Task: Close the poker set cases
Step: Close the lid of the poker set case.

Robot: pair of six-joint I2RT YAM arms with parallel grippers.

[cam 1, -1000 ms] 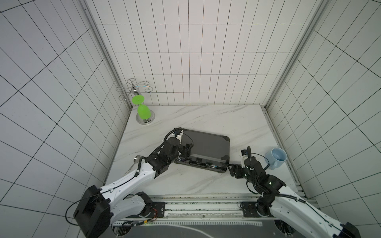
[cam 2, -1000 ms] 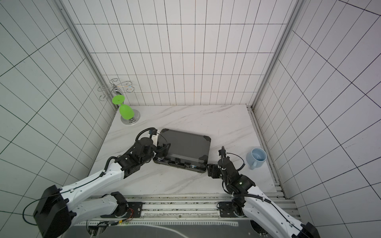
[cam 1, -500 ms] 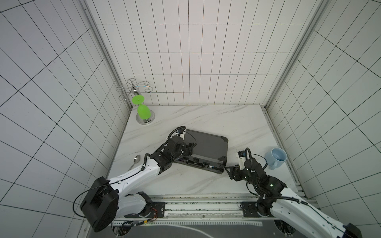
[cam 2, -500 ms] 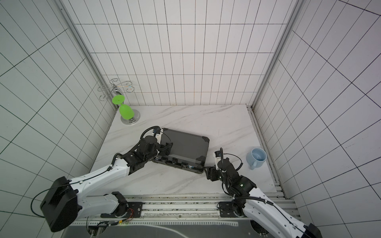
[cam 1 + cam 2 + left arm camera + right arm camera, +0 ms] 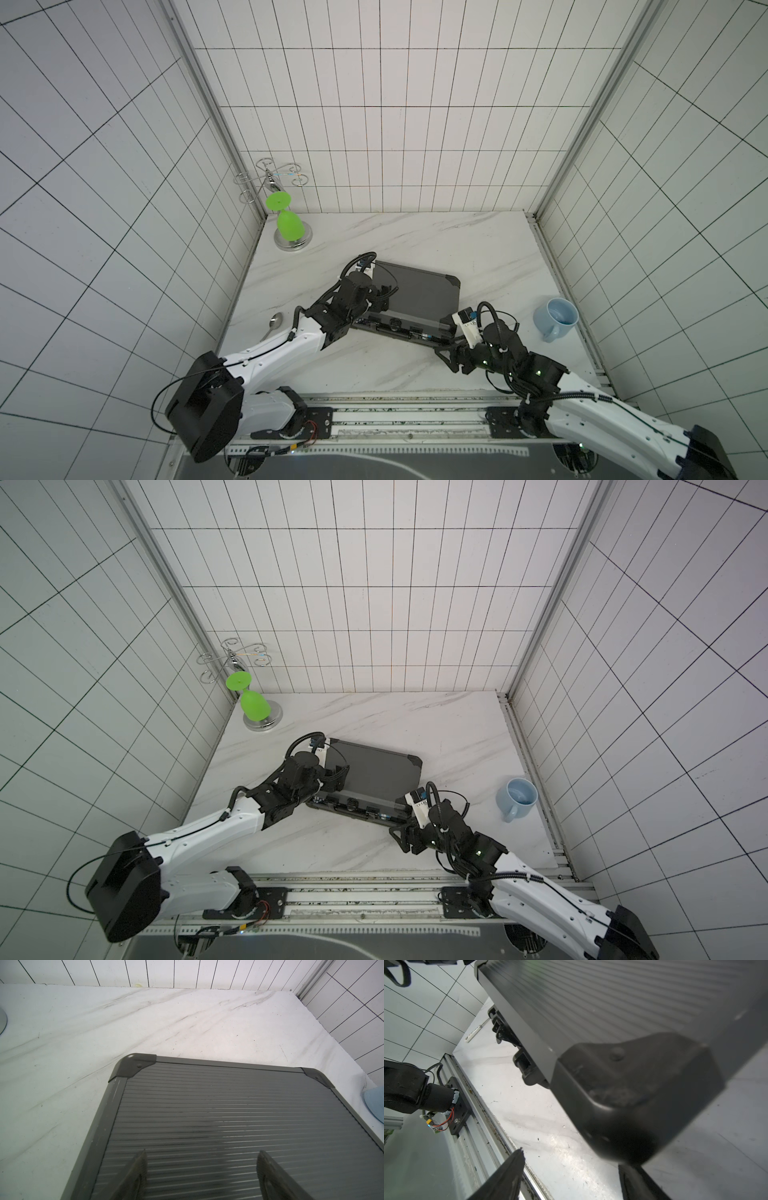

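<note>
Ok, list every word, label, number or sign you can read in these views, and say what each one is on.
No text can be read in any view.
Poker set case: plain ribbed lid, no marking visible.
Blue mug: no print visible.
White camera housing on the right wrist: it has a small blue patch, too small to read.

One case [image 5: 419, 297], one blue mug [image 5: 559, 318], one green wine glass [image 5: 289, 224], one wire rack [image 5: 304, 242], one spoon [image 5: 275, 321], all on one counter [image 5: 415, 237].
</note>
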